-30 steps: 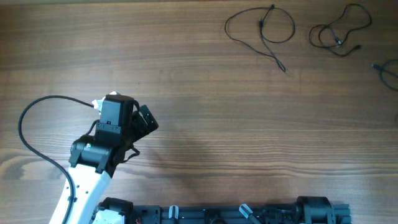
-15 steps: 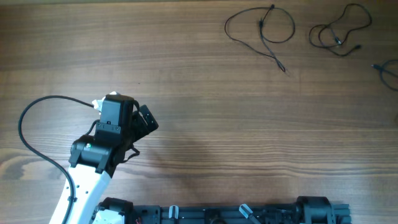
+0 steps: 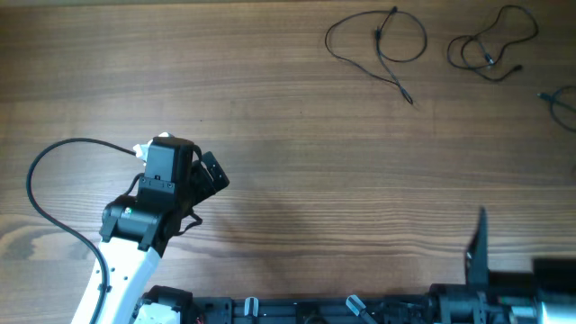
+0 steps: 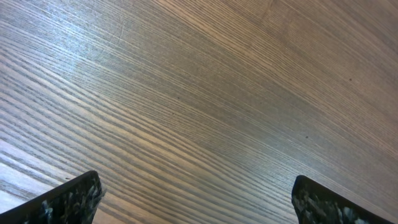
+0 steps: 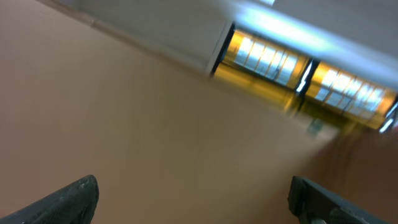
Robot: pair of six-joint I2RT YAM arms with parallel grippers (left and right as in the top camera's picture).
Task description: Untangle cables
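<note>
Thin black cables lie in loose loops at the far right of the table: one looped cable [image 3: 378, 45], a second curled cable [image 3: 490, 45], and the end of a third cable [image 3: 562, 103] at the right edge. They lie apart from one another. My left gripper [image 3: 211, 175] is open and empty at the near left, far from the cables; its wrist view shows only bare wood between the fingertips [image 4: 196, 199]. My right gripper [image 3: 475, 243] shows at the near right edge, its fingers wide apart [image 5: 193, 199] and empty, its camera blurred.
The left arm's thick black cable [image 3: 40, 193] arcs over the table at the near left. The robot base frame [image 3: 315, 309] runs along the near edge. The wooden table [image 3: 297, 144] fills the view.
The right arm has come into the overhead view at the near right edge. The left arm and the cables have not moved.
</note>
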